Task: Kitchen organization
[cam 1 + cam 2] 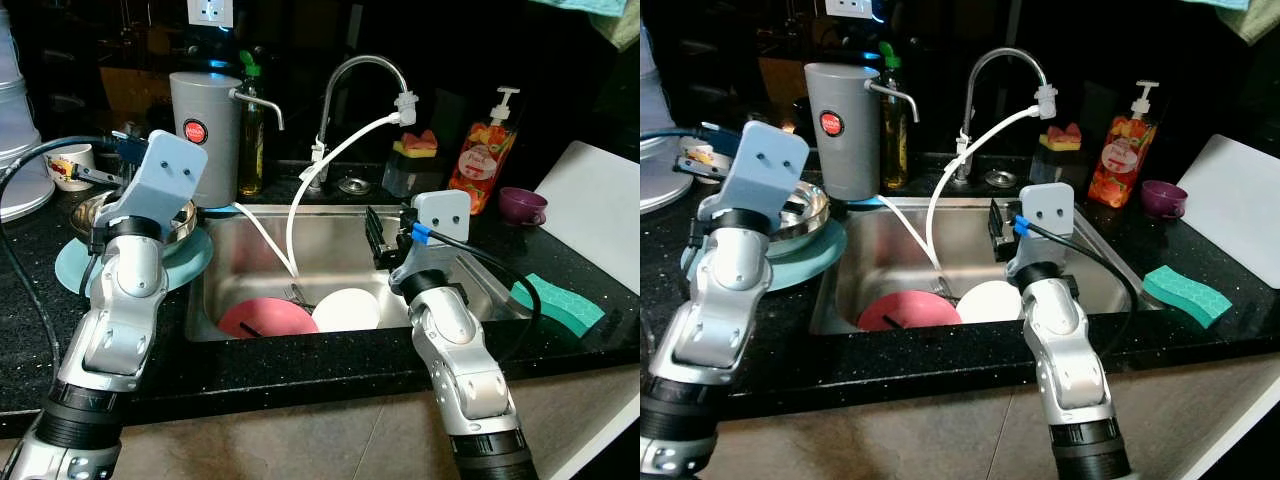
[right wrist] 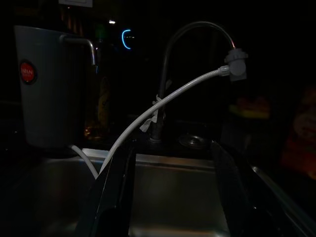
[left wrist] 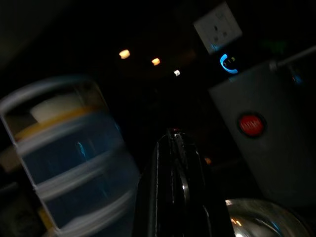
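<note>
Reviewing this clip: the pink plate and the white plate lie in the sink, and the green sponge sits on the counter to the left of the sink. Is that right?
Not quite. The green sponge sits on the counter to the right of the sink, near the white board, as the right eye view shows. The rest holds: the pink plate and the white plate lie in the sink.

Head views looking bright up front, light falling on the stainless steel sink basin and the speckled black stone counter, background dropping off to near black. Glare bouncing off the shiny steel mixing bowl and the curved chrome faucet. Both wrist shots running very dim and grainy. Left wrist one smearing with motion blur on the stacked translucent plastic containers; small blue indicator light glowing.
</note>
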Tool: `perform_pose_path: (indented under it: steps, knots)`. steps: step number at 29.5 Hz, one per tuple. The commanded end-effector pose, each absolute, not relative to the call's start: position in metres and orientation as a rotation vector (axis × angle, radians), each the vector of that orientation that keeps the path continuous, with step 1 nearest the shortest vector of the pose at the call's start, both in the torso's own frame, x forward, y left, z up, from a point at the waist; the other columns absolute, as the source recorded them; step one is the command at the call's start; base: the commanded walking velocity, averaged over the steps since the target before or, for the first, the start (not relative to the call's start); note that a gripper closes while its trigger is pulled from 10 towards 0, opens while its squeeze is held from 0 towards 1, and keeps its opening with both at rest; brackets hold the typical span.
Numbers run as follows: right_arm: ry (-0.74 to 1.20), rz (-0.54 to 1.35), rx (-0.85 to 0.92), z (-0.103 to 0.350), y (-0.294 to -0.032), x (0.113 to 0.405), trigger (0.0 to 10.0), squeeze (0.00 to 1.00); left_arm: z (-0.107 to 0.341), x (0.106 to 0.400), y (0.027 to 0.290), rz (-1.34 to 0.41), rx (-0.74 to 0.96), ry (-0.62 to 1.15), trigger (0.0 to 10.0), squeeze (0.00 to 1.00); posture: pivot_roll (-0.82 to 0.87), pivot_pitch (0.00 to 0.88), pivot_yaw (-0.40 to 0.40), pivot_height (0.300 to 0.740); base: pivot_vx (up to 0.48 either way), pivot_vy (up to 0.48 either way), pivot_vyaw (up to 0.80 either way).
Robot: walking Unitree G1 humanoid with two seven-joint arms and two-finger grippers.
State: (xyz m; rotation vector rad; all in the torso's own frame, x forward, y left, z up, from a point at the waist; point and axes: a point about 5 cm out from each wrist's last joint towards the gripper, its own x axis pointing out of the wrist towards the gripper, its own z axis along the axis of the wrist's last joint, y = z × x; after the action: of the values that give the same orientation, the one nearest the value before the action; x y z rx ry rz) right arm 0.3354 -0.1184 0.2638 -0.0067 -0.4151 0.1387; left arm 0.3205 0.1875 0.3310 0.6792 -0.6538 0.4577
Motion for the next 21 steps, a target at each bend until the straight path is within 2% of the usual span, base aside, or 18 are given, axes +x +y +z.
perform_pose_path:
  steps: [1, 8, 11, 13, 14, 16, 21]
  knots:
    - [-0.419, 0.12, 0.022, 0.265, -0.123, 0.336, 10.0, 0.0, 0.339, 0.313, 0.181, 0.459, 0.739, -0.74, 10.0, 0.0, 0.19, 0.014, -0.118, 0.74, 0.0, 0.0, 0.0]
    - [-0.416, 0.105, 0.033, 0.266, -0.127, 0.338, 10.0, 0.0, 0.358, 0.305, 0.171, 0.482, 0.882, -0.878, 10.0, 0.0, 0.18, 0.011, -0.126, 0.74, 0.0, 0.0, 0.0]
    - [-0.414, 0.101, 0.052, 0.267, -0.128, 0.339, 10.0, 0.0, 0.364, 0.304, 0.169, 0.483, 0.89, -0.905, 10.0, 0.0, 0.18, 0.012, -0.128, 0.74, 0.0, 0.0, 0.0]
    - [-0.417, 0.092, 0.072, 0.269, -0.13, 0.339, 10.0, 0.0, 0.372, 0.306, 0.169, 0.45, 0.787, -0.896, 10.0, 0.0, 0.17, 0.012, -0.13, 0.74, 0.0, 0.0, 0.0]
    - [-0.417, 0.092, 0.072, 0.269, -0.13, 0.339, 10.0, 0.0, 0.372, 0.306, 0.169, 0.45, 0.787, -0.896, 10.0, 0.0, 0.17, 0.012, -0.13, 0.74, 0.0, 0.0, 0.0]
    - [-0.422, 0.075, 0.107, 0.272, -0.135, 0.339, 10.0, 0.0, 0.375, 0.311, 0.163, 0.363, 0.652, -0.864, 10.0, 0.0, 0.17, 0.012, -0.127, 0.74, 0.0, 0.0, 0.0]
    - [-0.43, 0.042, 0.195, 0.277, -0.143, 0.339, 10.0, 0.0, 0.374, 0.313, 0.149, 0.267, 0.619, -0.875, 10.0, 0.0, 0.16, 0.011, -0.125, 0.74, 0.0, 0.0, 0.0]
